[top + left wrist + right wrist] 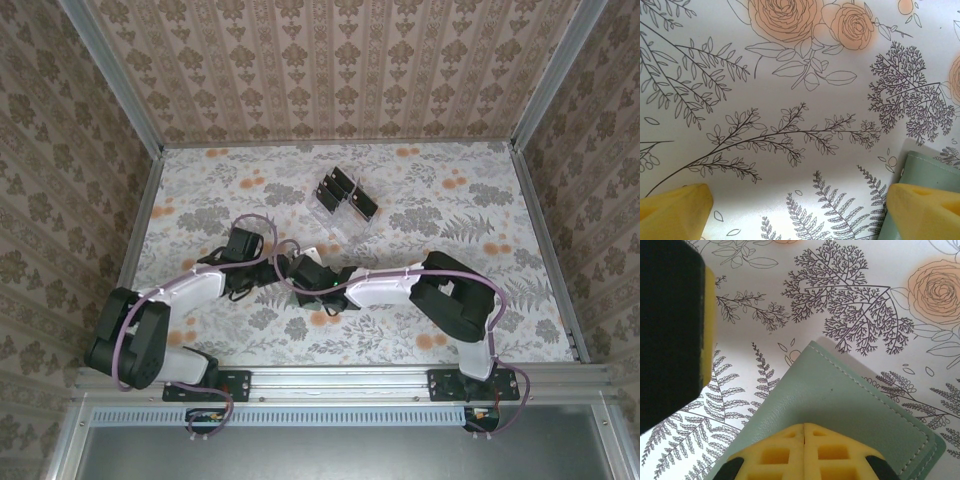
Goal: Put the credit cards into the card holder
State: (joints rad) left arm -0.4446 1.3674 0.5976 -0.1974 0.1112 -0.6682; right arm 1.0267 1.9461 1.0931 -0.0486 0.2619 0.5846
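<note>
Card holder point(840, 410) lies flat on the flowered bench point(865, 285) beneath my closed right hand point(805, 432). It is a thin, soft green sleeve, likely light and floppy, best pinched at its stitched edge. My left hand point(800, 200) is spread wide beside its corner, while the credit cards point(338, 185) stand in a clear rack point(345, 222) farther back, probably stiff and slick.

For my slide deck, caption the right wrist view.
Shut right fingers over the grey-green card holder on the floral table.
</note>
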